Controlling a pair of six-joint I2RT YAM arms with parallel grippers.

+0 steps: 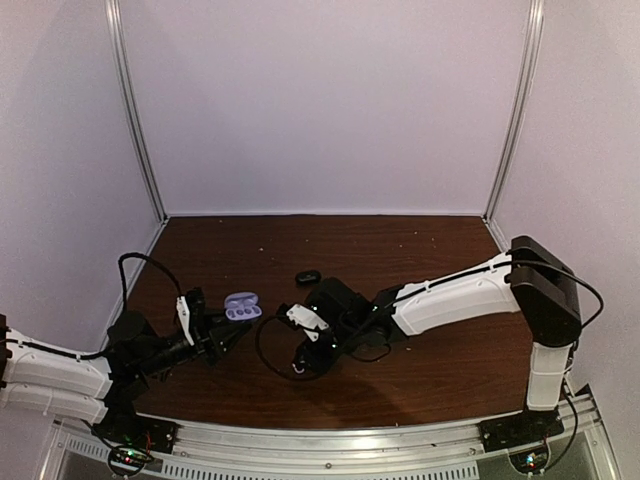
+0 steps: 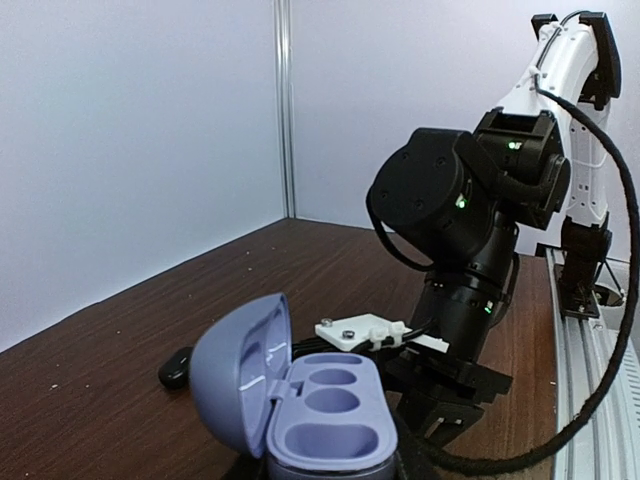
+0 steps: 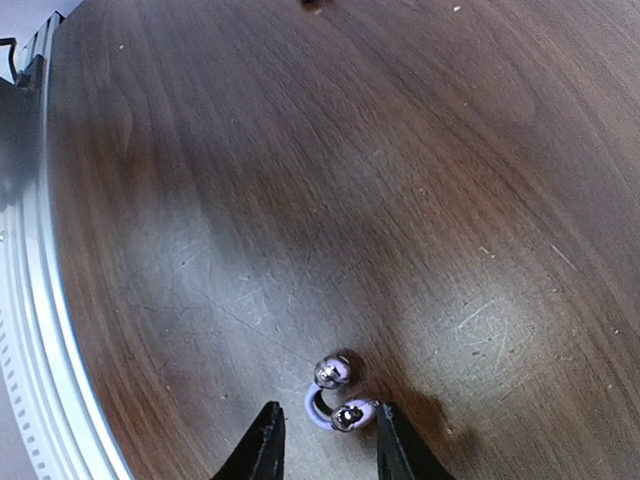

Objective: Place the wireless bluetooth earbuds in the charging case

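Caught the earbuds [image 3: 336, 392] best through the right wrist camera: down at 6 o'clock of that view, lying on the table [image 3: 300, 180], two glossy pale beads with a lavender loop between them. Found the right gripper [image 3: 327, 430] open around them, one dark finger [image 3: 263, 445] at their 8 o'clock with a gap, the other at 4 o'clock, just beside the nearer bud. Could not tell about contact there. Saw nothing gripped.

Could make the buds out from above just as a small pale loop at the right gripper's tip. Got also, from the top, the case [image 1: 242, 305] at 9 o'clock of the right arm's [image 1: 450, 290] wrist, sitting at the tip of the left gripper [image 1: 225, 335].

Saw the case's inside best from the left wrist: lid [image 2: 235, 385] swung up at 9 o'clock, lavender wells [image 2: 330, 400] bare. Judged the left jaws closed on the case's base, with only dark stubs visible at either side along the bottom edge.

Picked up a small black oval [image 1: 308, 277] in two views: at 12 o'clock of the right gripper from above, behind the lid from the left wrist.
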